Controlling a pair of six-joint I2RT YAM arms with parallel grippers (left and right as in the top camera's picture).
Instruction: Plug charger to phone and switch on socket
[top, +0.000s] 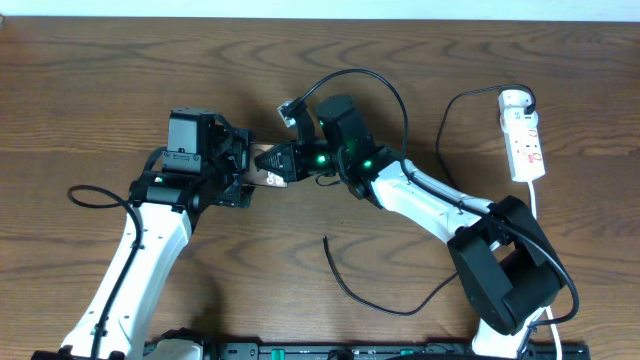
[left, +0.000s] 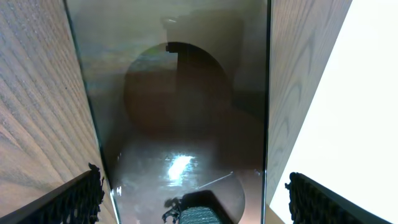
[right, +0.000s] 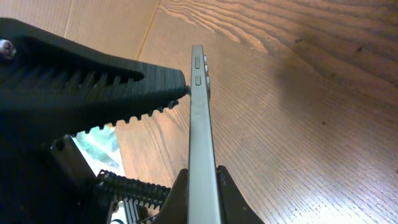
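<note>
We judge the step in hand is handing the phone over to the right gripper. The left gripper straddles the flat, glossy bronze-grey phone w/ jaws set wide along both long edges; they no longer clamp it. It should leave the slab to the right gripper, w/o twisting.

The right gripper meets the phone from the other side. Its jaws are closed and the black toothed fingertips pinch the phone firmly. We think it should release gently once the left grips again, then fetch the thin black charger, lying well apart. The narrow white socket is far right.

The phone sits roughly flat btw. both grippers, near table centre. Its face is mirror-like w/ a dark oval patch.
</note>
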